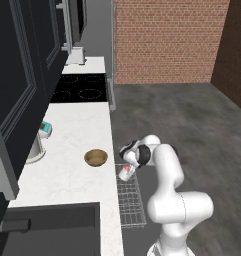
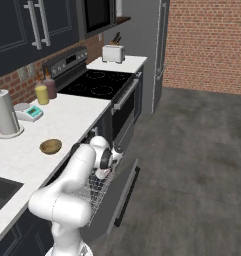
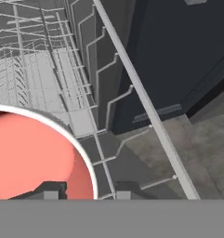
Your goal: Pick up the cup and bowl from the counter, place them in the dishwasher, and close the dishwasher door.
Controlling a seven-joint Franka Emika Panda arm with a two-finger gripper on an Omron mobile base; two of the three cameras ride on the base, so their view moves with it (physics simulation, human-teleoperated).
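The jaws straddle the rim of the smooth cylindrical cup (image 3: 36, 155), white outside, pinkish-red inside, over the dishwasher's grey wire rack (image 1: 130, 202). The shallow golden-brown bowl (image 1: 96, 158) sits on the veined marble bench (image 1: 67, 175).

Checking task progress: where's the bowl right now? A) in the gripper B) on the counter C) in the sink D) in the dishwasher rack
B: the bowl sits upright on the white counter between stove and sink, while the gripper is over the dishwasher rack with the cup.
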